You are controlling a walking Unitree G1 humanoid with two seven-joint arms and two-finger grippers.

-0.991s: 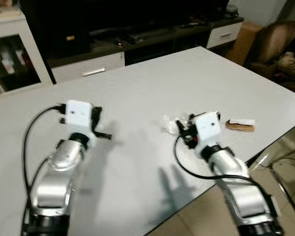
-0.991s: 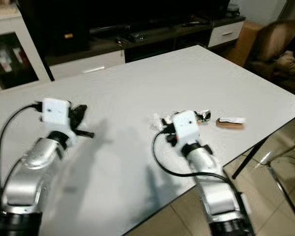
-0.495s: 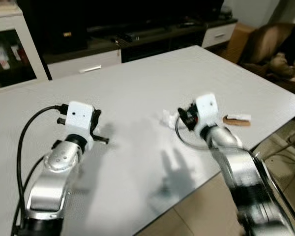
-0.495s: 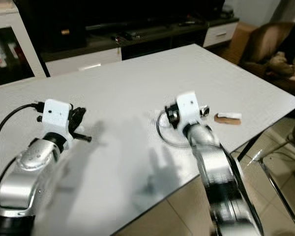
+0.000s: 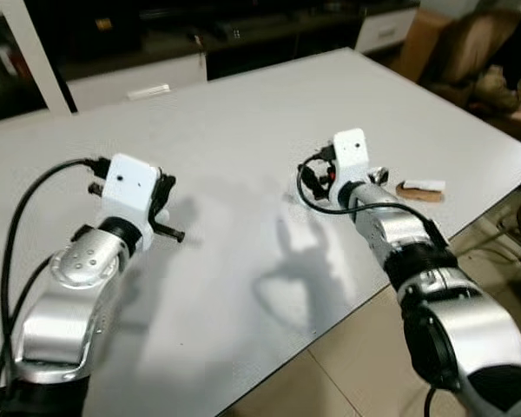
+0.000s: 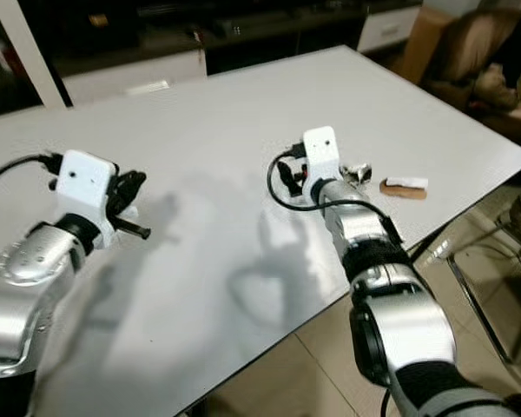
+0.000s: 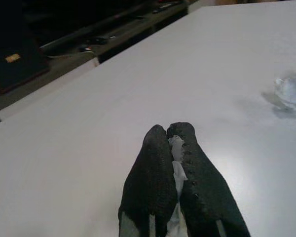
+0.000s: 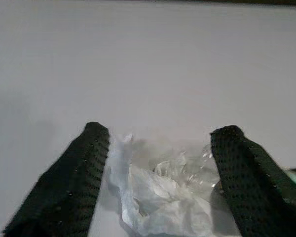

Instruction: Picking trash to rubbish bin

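Hovering above a crumpled clear plastic wrapper (image 8: pixel 163 205), the right gripper (image 8: pixel 160 168) has its jaws spread wide; the trash lies on the white table (image 5: pixel 243 148) below them. The left gripper (image 7: pixel 170 148) has its jaws pressed together, pinching a scrap of white tissue (image 7: pixel 176 163) (only a thin strip shows between the pads).

Risks, as I judge them: the wrapper is light and springy, so jaws closing too high could skate over it or nudge it out from between the fingers. A partial pinch on one loose fold might let it slip out on lifting. A brown and white piece (image 5: pixel 421 190) of trash lies just beyond the right gripper, toward the table edge; a sideways sweep could knock it off.
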